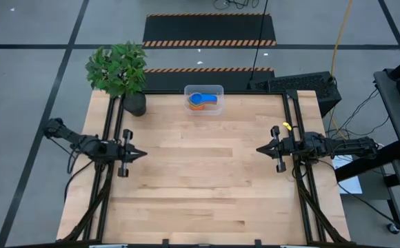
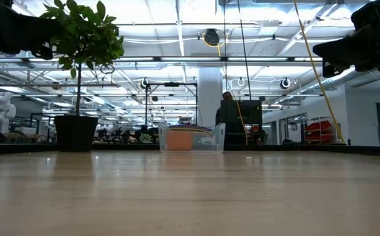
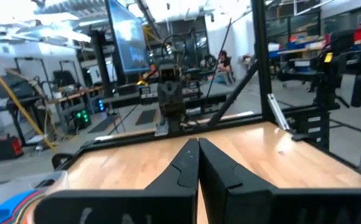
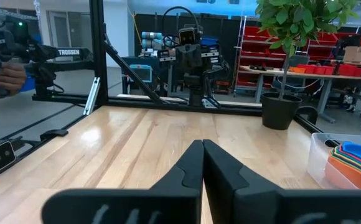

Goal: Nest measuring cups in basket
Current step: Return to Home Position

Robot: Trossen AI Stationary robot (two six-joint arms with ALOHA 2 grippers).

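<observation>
Jaws pressed together, we rest our left arm (image 1: 93, 146) and right arm (image 1: 324, 145) at the bench (image 1: 200, 186) sides because the measuring cups (image 1: 201, 100) sit nested in the far basket (image 1: 204, 87).

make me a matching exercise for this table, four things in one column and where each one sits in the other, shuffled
1. basket
2. potted plant
3. left gripper
4. right gripper

A. far left corner of the table
B. right side of the table, fingers shut
C. middle of the far edge, measuring cups nested inside
D. left side of the table, fingers shut

Pairs: 1-C, 2-A, 3-D, 4-B
</observation>
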